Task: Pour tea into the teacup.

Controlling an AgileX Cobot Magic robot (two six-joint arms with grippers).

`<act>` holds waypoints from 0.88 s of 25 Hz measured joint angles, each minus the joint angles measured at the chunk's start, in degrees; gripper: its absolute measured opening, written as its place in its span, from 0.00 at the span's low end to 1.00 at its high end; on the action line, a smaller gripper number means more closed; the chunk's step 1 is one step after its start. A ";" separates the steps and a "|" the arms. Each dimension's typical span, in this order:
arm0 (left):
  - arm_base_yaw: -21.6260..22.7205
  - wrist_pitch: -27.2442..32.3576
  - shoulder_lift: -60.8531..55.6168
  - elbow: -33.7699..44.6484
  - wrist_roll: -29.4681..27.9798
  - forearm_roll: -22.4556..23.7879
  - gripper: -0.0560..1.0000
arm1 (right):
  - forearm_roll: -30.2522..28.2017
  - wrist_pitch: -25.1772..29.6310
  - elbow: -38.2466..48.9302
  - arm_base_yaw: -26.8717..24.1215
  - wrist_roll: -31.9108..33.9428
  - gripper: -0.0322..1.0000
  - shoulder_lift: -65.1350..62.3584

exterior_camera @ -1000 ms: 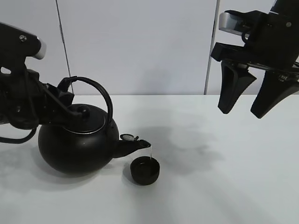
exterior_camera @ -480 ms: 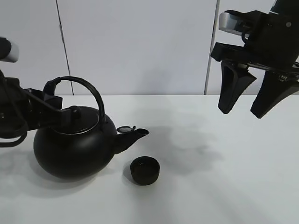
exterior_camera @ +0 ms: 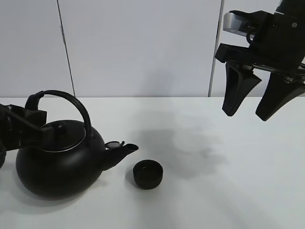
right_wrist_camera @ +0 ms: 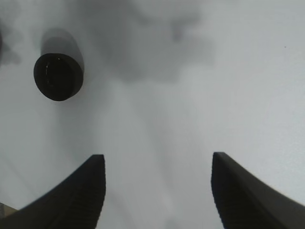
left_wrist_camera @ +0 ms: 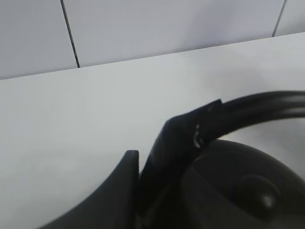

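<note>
White table (exterior_camera: 228, 191) before pale panelled wall: left hand (exterior_camera: 28, 125) clamps kettle (exterior_camera: 59, 162) handle, right hand (exterior_camera: 252, 112) wide.

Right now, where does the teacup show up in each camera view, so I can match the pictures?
Exterior high: the teacup stands on the white table, low and centre, just right of the kettle spout.
Left wrist: not in it; only the kettle's handle and lid.
Right wrist: upper left, apart from the open right gripper.
Shared landmark: the white table.
</note>
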 joint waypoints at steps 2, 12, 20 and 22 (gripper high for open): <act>0.00 0.00 0.00 0.27 0.00 -0.33 0.18 | 0.00 0.00 0.00 0.00 0.00 0.46 0.00; 0.00 -0.79 0.00 1.01 -2.66 -0.16 0.18 | 0.05 0.00 0.00 0.00 0.00 0.46 0.00; 0.00 -0.85 0.00 4.59 -2.93 -0.16 0.18 | 0.05 0.00 0.00 0.00 0.00 0.46 0.00; 0.00 -0.90 -0.20 5.00 -2.98 -0.09 0.18 | 0.05 0.00 0.00 0.00 0.00 0.46 0.00</act>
